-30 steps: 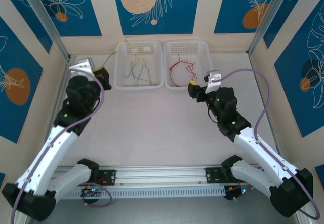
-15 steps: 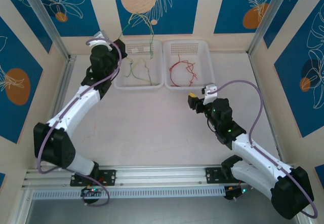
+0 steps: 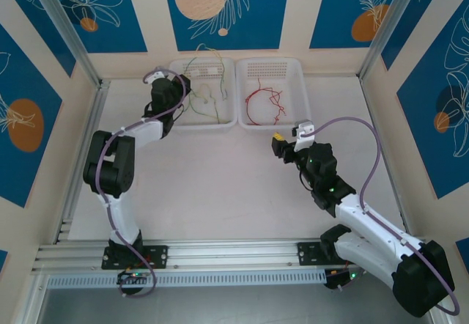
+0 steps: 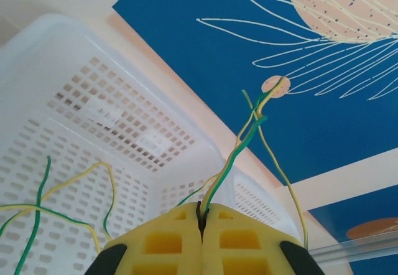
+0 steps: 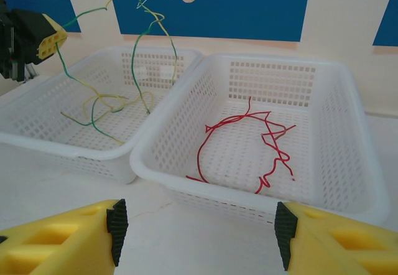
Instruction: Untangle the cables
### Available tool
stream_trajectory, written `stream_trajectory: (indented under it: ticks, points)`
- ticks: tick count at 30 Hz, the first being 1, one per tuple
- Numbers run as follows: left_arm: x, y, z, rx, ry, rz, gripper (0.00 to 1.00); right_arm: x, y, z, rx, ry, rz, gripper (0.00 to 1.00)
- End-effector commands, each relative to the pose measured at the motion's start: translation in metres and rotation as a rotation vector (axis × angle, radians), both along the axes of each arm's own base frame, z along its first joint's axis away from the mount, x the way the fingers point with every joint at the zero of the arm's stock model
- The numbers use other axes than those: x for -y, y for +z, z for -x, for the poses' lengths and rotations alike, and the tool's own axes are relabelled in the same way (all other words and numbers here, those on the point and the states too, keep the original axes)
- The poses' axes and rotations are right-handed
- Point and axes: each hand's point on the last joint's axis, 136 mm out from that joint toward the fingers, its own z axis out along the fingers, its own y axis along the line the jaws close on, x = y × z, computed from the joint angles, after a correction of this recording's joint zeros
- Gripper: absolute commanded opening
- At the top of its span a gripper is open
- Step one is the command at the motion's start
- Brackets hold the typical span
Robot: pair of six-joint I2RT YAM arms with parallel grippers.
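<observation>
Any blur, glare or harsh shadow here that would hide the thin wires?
Top view: even light, faint shadows, no glare, yet the green and yellow wires are barely resolved. Left wrist view: those wires sharp, the left gripper shut on them slightly soft. Right wrist view: red wire crisp, right gripper's fingers soft.

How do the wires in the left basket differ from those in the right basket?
The green and yellow wires are two-coloured; the red wires are one colour. The green and yellow wires partly arch above the left basket, pinched by the left gripper; the red wires lie flat in the right basket, untouched. Both are thin and bendy, in white baskets.
</observation>
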Motion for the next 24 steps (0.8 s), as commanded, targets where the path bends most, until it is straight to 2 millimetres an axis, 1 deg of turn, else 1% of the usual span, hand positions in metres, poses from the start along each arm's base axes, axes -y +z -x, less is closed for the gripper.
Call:
stream_trajectory:
  ticks: [1, 3, 6, 9, 11, 15, 18, 20, 24]
  points:
    - [-0.015, 0.023, 0.009, 0.020, 0.060, -0.123, 0.00, -0.003, 0.014, 0.002, 0.051, 0.013, -0.011, 0.66]
    - [-0.023, 0.014, 0.015, -0.047, 0.083, -0.249, 0.00, -0.004, 0.014, 0.002, 0.048, 0.019, -0.014, 0.66]
    - [-0.029, 0.001, 0.021, -0.146, 0.086, -0.370, 0.00, -0.006, 0.014, 0.000, 0.043, 0.027, -0.013, 0.66]
    - [-0.025, -0.017, 0.024, -0.213, 0.038, -0.446, 0.00, -0.008, 0.015, -0.003, 0.027, 0.028, -0.008, 0.66]
    - [-0.022, -0.030, 0.026, -0.246, 0.011, -0.467, 0.00, -0.012, 0.018, -0.004, 0.003, 0.041, -0.006, 0.66]
    - [-0.017, -0.055, 0.027, -0.310, -0.016, -0.505, 0.00, -0.027, 0.021, -0.008, -0.078, 0.087, -0.004, 0.66]
    - [-0.012, -0.072, 0.026, -0.376, -0.041, -0.537, 0.00, -0.038, 0.030, -0.009, -0.115, 0.121, -0.035, 0.66]
    - [-0.005, -0.083, 0.024, -0.424, -0.073, -0.570, 0.00, -0.050, 0.039, -0.013, -0.149, 0.157, -0.048, 0.66]
    - [-0.001, -0.101, 0.020, -0.504, -0.098, -0.602, 0.00, -0.078, 0.046, -0.026, -0.248, 0.216, -0.027, 0.66]
